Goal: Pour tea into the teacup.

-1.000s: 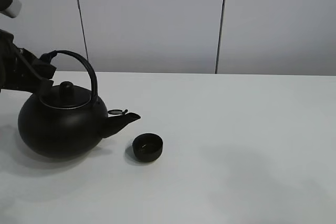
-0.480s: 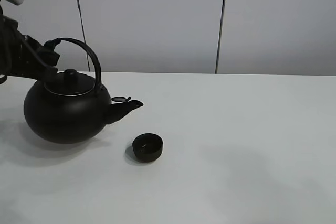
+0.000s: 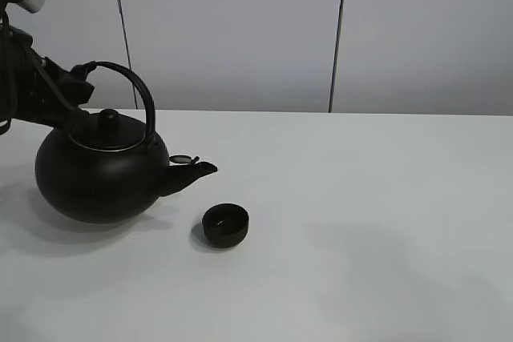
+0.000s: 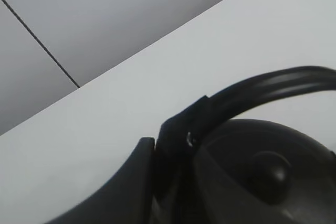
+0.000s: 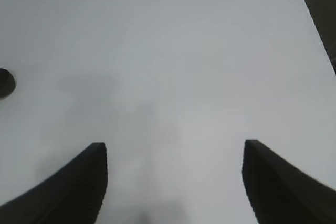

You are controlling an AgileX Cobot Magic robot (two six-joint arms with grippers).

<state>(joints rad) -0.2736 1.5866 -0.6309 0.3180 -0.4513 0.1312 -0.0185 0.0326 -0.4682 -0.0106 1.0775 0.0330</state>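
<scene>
The small, low, matte black teacup (image 3: 225, 224) stands upright on the white bench (image 3: 369, 222) around the middle of its depth, in the same spot as half a second ago. It is just in front of the spout tip and apart from it. The right wrist view catches the teacup (image 5: 5, 82) at the edge of the picture, well away from the right fingers (image 5: 86, 182), which are spread wide over bare bench (image 5: 173, 51).

Behind and beside the cup hangs the big round black kettle (image 3: 100, 178) with its knobbed lid (image 3: 107, 122). It appears to be clear of the bench, with a soft shadow under it. Since half a second ago its short spout (image 3: 192, 172) has dipped lower towards the cup and the body has tipped slightly forward. A second ago it sat lower.

The left fingers (image 3: 74, 86) pinch the rear end of the arched black handle (image 3: 132, 86). The left wrist view shows these fingers (image 4: 176, 140) clamped on the handle (image 4: 273, 85), just above the lid. The left arm reaches in from the far left edge, sloping down to the handle.
</scene>
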